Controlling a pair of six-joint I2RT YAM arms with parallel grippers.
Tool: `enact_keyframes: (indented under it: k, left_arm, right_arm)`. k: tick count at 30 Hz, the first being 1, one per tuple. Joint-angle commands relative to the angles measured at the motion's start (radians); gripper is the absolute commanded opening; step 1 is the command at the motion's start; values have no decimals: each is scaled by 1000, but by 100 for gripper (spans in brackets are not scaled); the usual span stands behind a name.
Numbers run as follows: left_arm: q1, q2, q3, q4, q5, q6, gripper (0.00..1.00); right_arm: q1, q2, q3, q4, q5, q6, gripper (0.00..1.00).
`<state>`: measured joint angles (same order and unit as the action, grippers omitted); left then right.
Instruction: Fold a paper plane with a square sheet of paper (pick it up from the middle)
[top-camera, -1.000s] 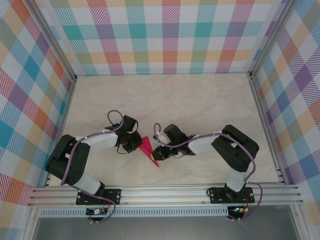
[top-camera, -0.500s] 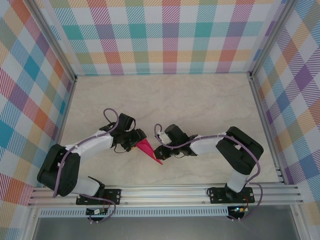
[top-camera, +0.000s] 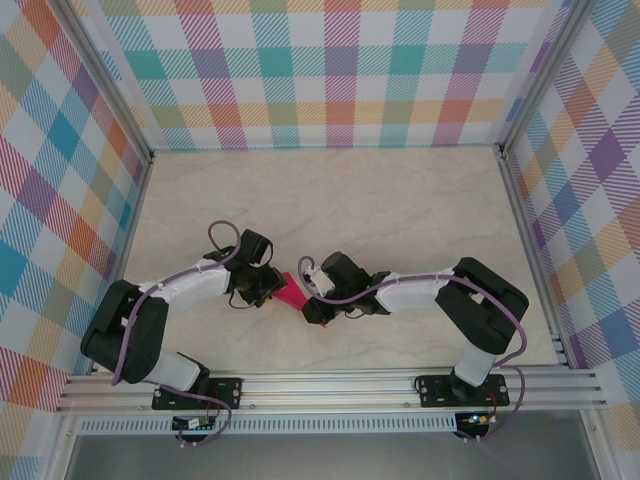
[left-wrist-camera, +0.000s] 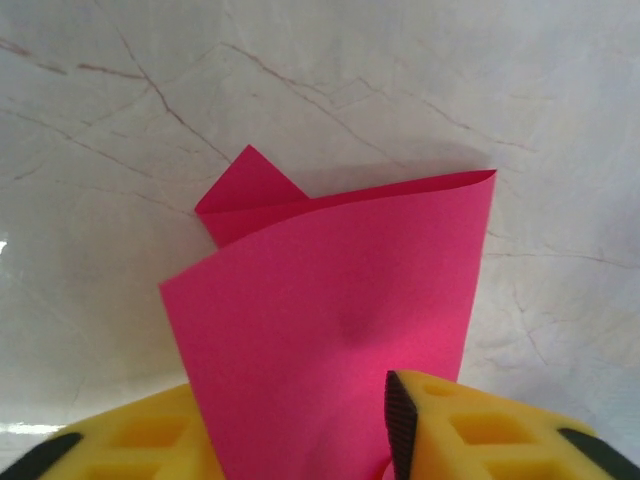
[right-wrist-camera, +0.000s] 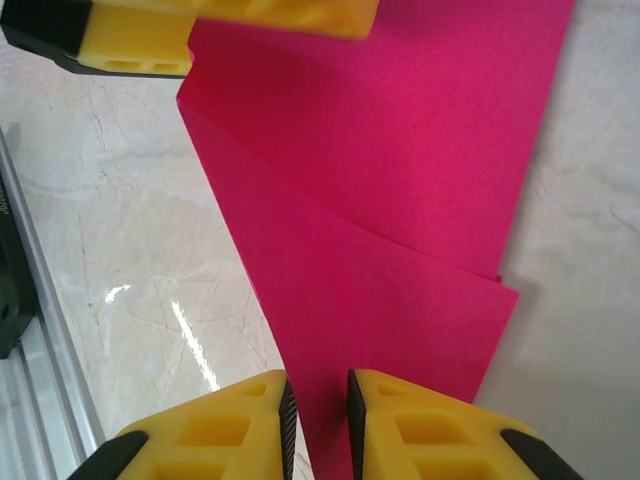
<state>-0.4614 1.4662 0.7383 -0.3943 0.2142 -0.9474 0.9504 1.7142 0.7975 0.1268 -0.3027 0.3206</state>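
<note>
Magenta paper (right-wrist-camera: 400, 200) — overlapped layers at right claw (right-wrist-camera: 318, 420)

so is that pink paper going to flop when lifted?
Probably floppy: the pink paper bows up off the table. Its layered folds may stiffen it slightly. Looks thin and light, so the right gripper pinching one edge may let it sag.

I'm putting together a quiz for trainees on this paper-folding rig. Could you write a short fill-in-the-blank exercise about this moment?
1. The sheet of paper is ____ in colour.
2. In the top view it sits ____ the left hand and the right hand.
3. The right hand's fingers are coloured ____.
Missing words: pink; between; yellow.
</note>
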Motion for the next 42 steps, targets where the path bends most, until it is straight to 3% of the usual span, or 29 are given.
enact_keyframes:
  k: [1,10,27,33,38,42]
  left_arm:
    - [17,27,39,-39,19,9,34]
    - [17,46,68,-72,6,31,8]
    - [17,67,82,-63,17,38,2]
    - [17,68,81,-66,13,39,0]
    - [17,70,77,-62,14,39,0]
    - [17,71,78,-69,5,44,0]
  right_arm:
    - [25,-11,32,-46,77,-63,24]
    - [92,-7,82,-111,237,-153,25]
    - [151,75,169,-210,344,-199,21]
    - [151,55,138,-172,300,-177,7]
    - [149,68,162,-204,281,-136,11]
    - [145,58,154,-175,208,-97,7]
